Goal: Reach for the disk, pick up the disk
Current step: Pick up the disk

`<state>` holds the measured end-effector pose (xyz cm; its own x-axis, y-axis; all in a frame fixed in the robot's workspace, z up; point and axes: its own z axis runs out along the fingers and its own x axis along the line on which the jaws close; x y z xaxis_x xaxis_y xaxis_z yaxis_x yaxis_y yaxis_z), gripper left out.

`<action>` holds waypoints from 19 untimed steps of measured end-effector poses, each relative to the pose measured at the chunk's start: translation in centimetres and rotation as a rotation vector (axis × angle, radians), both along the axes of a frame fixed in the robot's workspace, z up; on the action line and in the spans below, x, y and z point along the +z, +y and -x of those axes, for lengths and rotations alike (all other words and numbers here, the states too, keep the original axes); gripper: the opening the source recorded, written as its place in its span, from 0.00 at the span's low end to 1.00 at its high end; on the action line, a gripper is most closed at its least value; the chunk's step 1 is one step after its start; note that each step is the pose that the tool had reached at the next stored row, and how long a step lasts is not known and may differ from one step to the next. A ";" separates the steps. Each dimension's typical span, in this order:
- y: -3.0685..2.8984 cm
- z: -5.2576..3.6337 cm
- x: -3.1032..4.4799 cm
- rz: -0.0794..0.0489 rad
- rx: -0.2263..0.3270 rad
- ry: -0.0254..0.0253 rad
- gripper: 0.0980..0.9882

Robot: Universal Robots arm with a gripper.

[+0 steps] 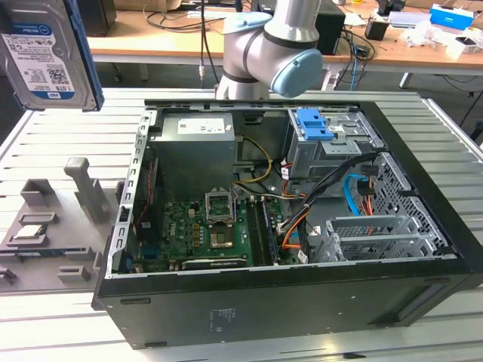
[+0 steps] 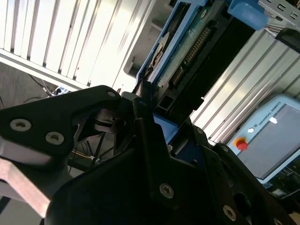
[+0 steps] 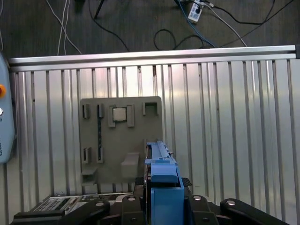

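Note:
The disk (image 1: 45, 53), a silver hard drive with a white-and-blue label and a blue bracket along its side, hangs high at the exterior view's left, well above the table. In the second wrist view the disk (image 2: 187, 47) shows its green circuit side and blue bracket, clamped between the black fingers (image 2: 145, 126) of my gripper (image 2: 159, 112). In the first wrist view the disk's blue edge (image 3: 164, 180) rises out of the gripper (image 3: 163, 208), which is shut on it.
An open computer case (image 1: 423, 302) lies on the slatted metal table (image 1: 68, 121), with a blue latch (image 1: 313, 124) on its drive cage. A grey fixture plate (image 3: 122, 136) holding a small square chip (image 3: 118, 114) sits below the disk. A pendant (image 2: 272, 136) rests on the table.

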<state>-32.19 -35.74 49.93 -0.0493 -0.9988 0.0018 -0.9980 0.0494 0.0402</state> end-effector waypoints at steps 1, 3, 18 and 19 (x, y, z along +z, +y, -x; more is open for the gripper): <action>0.00 -0.25 0.00 0.000 0.000 -0.0001 0.30; 0.01 -1.06 0.00 0.000 0.000 0.0001 0.30; 0.15 -8.32 0.00 0.000 0.000 0.0002 0.30; 0.18 -9.69 0.00 0.000 0.000 0.0002 0.30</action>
